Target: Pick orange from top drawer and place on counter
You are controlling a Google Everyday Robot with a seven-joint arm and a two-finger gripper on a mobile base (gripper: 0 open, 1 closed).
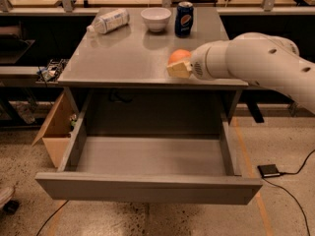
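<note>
Gripping orange (179, 56), jaws before soda can (184, 18)

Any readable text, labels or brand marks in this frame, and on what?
"pepsi", faintly: blue can on the counter.
Bottle label: too blurred to read.
Hand, holding the orange over the counter's front edge: no markings.

Your end effector (177, 63) holds the orange (179, 54) over the right front part of the worktop (123, 58). Its cream pad (178, 70) hides the fruit's lower half, so you cannot tell whether the orange touches the surface. The arm (256, 63) runs off the right edge. The left wall of the top drawer (147, 188) covers part of the cardboard box (53, 132). The label of the plastic bottle (109, 21) is unreadable.
</note>
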